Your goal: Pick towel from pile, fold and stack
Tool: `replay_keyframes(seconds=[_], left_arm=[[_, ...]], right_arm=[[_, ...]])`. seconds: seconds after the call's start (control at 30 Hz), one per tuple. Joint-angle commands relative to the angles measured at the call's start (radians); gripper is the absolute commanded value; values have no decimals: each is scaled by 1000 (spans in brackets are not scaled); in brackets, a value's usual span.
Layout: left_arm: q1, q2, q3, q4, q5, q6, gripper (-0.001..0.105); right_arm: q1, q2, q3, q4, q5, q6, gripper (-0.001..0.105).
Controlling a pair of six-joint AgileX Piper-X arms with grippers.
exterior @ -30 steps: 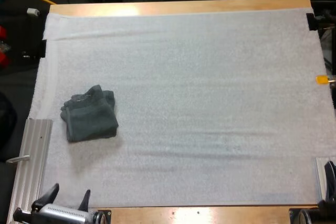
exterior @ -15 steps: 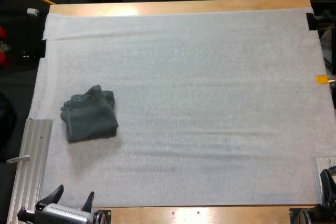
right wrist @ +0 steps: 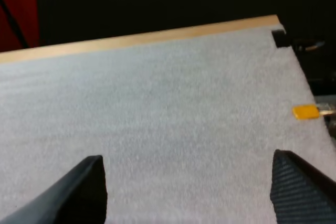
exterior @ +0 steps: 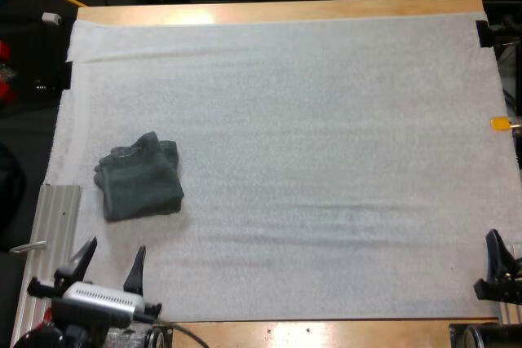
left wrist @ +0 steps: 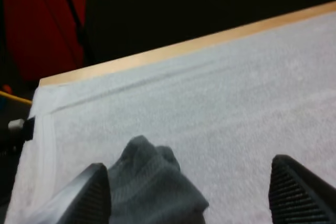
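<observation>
Folded dark grey-green towel (exterior: 140, 177) lies just ahead of the left claw (exterior: 112, 248), spread wide; right claw (right wrist: 187, 169), also wide, sits well apart.

My left gripper (exterior: 110, 258) is held high at the near left, both black fingers spread wide and pointing forward, gripping nothing. My right gripper (right wrist: 187, 158) sits at the near right edge, with the same pose: fingers far apart, tips aimed straight ahead.
</observation>
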Motion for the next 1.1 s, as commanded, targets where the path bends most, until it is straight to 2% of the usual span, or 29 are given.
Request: replay_keyframes(seconds=[0.0, 0.47, 1.07], left_arm=[[-1, -134, 19, -40, 5, -7, 61], [-1, -134, 188, -57, 5, -7, 61], [-1, -134, 191, -66, 5, -7, 61]], right_arm=[[-2, -39, 15, -19, -2, -12, 64], [-2, -36, 119, -30, -2, -12, 64], [-2, -36, 119, -24, -2, -4, 64]])
